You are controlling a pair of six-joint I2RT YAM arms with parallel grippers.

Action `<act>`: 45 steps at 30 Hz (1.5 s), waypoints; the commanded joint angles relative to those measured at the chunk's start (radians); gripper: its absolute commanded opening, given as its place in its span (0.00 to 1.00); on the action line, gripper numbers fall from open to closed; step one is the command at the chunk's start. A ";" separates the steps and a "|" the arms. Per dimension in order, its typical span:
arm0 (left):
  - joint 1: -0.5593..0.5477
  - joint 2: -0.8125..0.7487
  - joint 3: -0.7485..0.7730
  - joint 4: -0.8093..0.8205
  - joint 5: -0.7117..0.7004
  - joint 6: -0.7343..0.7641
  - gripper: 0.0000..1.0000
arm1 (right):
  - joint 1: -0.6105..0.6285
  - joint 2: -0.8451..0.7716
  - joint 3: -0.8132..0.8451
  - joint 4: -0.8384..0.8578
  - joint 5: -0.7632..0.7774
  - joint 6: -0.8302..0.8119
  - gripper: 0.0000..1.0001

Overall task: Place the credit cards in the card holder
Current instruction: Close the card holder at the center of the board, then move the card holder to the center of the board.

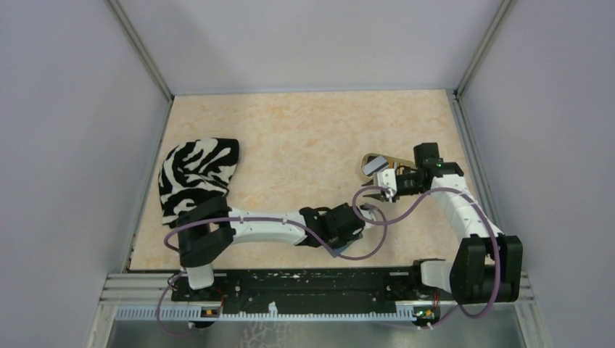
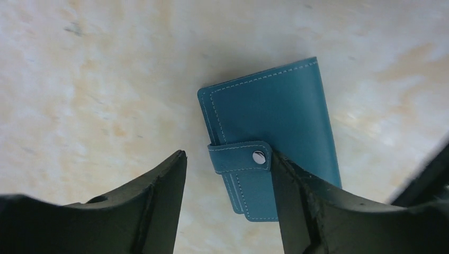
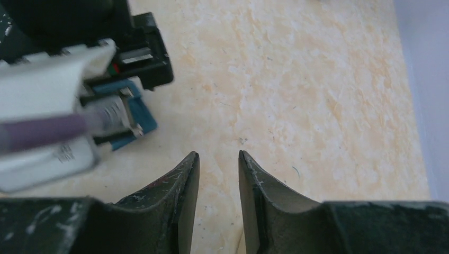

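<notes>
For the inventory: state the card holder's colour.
The card holder is teal-blue, clearest in the left wrist view.

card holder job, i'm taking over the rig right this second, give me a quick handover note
Left gripper: open, low over the card holder, with the snap tab between the jaws. Nothing is gripped.
Right gripper: jaws slightly apart and empty, over the table.
The holder lies flat on the table, snapped shut.
Cards: what looks like a grey card is on the beige tray at far right. No others can be made out.
Done: no card can be seen in the holder.
Left: unsnap and open the holder, fetch the cards, slide them in.
</notes>
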 commanded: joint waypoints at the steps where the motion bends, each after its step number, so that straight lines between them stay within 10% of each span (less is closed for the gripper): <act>1: -0.023 -0.139 -0.109 0.115 0.191 -0.157 0.69 | -0.072 0.010 0.073 -0.060 -0.100 0.061 0.37; 12: 0.027 -0.513 -0.466 0.441 0.150 -0.406 0.98 | -0.163 0.003 0.180 -0.202 -0.114 0.150 0.52; 18: 0.035 -0.556 -0.475 0.407 0.435 -0.578 0.72 | -0.163 -0.050 0.270 -0.258 -0.102 0.421 0.51; 26: -0.098 -0.299 -0.394 0.289 0.311 -0.723 0.26 | -0.163 -0.249 0.103 0.221 0.011 1.070 0.49; 37: -0.074 -0.170 -0.266 0.192 0.123 -0.684 0.25 | -0.163 -0.276 0.051 0.256 0.018 1.101 0.47; 45: 0.160 -0.165 -0.241 0.462 0.344 -0.507 0.28 | -0.163 -0.282 0.060 0.253 0.069 1.103 0.49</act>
